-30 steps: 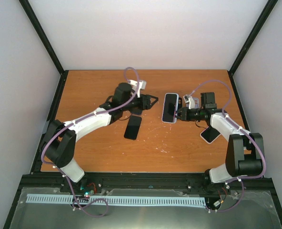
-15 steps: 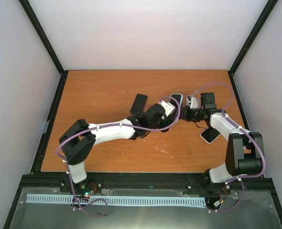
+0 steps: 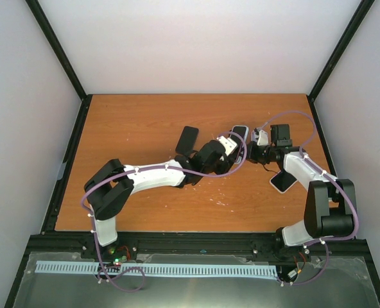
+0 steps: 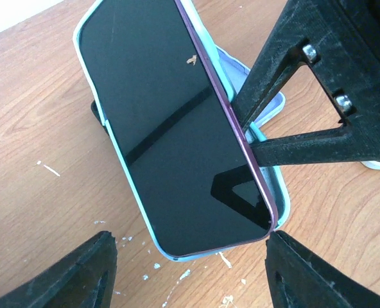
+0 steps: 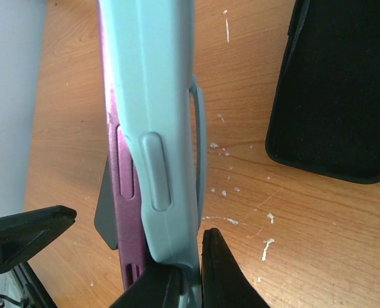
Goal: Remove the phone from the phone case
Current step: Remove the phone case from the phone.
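One phone edge stands proud of the case.

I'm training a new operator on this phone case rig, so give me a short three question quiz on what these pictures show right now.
1. Fill in: the jaws of the left gripper stand ____.
2. Which one pinches the edge of the light-blue phone case? A the left gripper, B the right gripper, C neither.
3. True or false: the phone lies flat on the table, fully clear of the case.
Key: 1 open. 2 B. 3 false: it sits in the case, held tilted off the table.
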